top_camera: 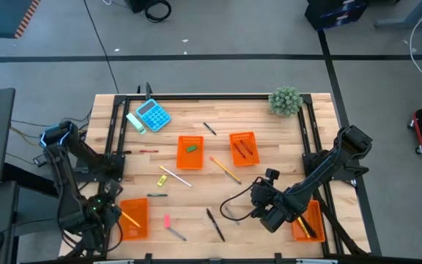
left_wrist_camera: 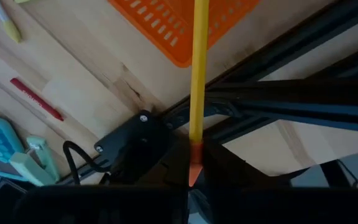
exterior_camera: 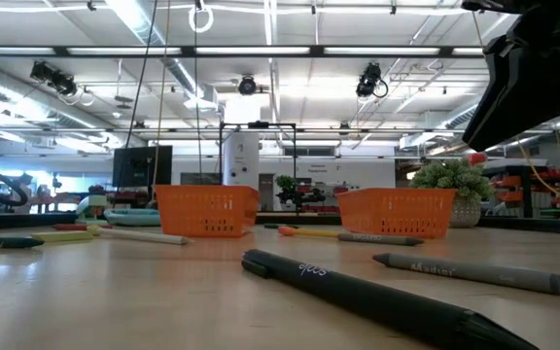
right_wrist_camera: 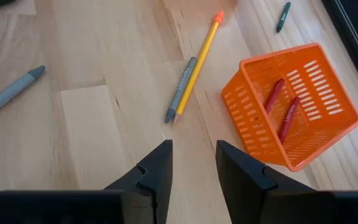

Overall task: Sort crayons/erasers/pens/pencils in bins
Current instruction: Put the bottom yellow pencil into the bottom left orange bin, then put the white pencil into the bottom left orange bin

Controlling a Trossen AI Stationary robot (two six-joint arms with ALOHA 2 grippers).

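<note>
Pencil (left_wrist_camera: 198, 68) gripped by its orange eraser end in the left gripper (left_wrist_camera: 194, 171); shaft runs out over the near-left bin (top_camera: 134, 218). Fingers closed on it. In the high view the pencil lies slanted across that bin, left gripper just beside the bin's left edge at the table's near-left corner.

Step in hand, by my reading: dropping this pencil into the near-left bin. To do it well: get the whole shaft over the bin's floor and parallel to its long side before opening, and keep it low so it does not bounce over the low wall. The held end sits outside the rim, so shift inward first.

Right gripper (right_wrist_camera: 192, 163) hovers over bare wood, near-centre right, fingers a narrow gap apart, holding nothing. Ahead of it: a yellow pencil (right_wrist_camera: 197, 63) touching a grey crayon (right_wrist_camera: 181, 89) side by side; beyond, a bin (right_wrist_camera: 291, 109) with two red crayons (right_wrist_camera: 281, 107).

Still loose on the table: black pens (top_camera: 215, 224), a pink eraser (top_camera: 167, 220), a red stick near the calculator (top_camera: 152, 114). Green eraser (top_camera: 191, 148) already in the centre bin (top_camera: 190, 152).
</note>
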